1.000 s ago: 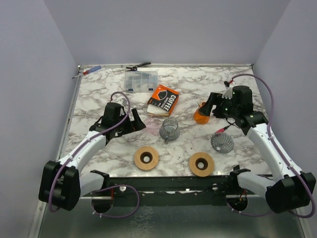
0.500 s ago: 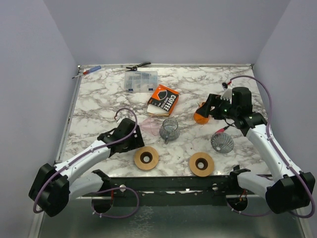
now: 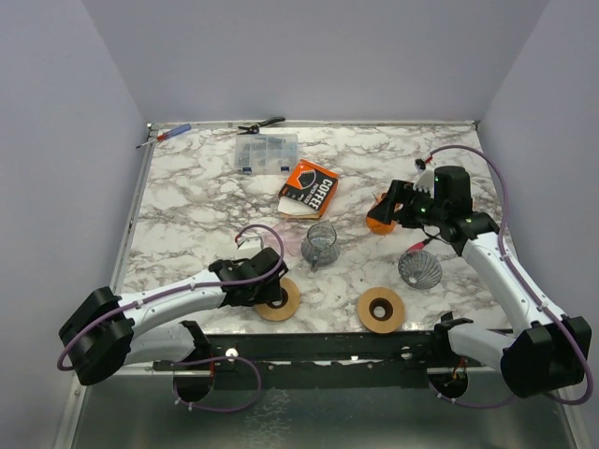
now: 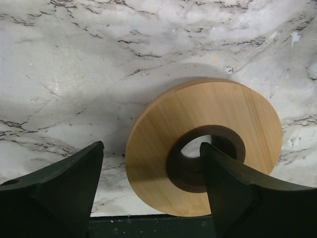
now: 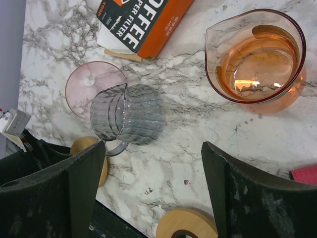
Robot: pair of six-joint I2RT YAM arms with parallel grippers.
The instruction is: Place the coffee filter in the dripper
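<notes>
Both of your grippers stood wide open with nothing held: the left gripper (image 4: 152, 148) sat low over a wooden ring (image 4: 208, 124), and the right gripper (image 5: 153, 145) hung by the orange carafe (image 5: 257, 59). The coffee filter box (image 3: 310, 188) lay on the marble table (image 3: 187, 201), near the glass dripper (image 5: 128, 118) and on its far side.

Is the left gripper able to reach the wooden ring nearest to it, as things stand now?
Probably yes. The left gripper is open right at the wooden ring, which lies flat on the marble table, and nothing stands between them.
</notes>
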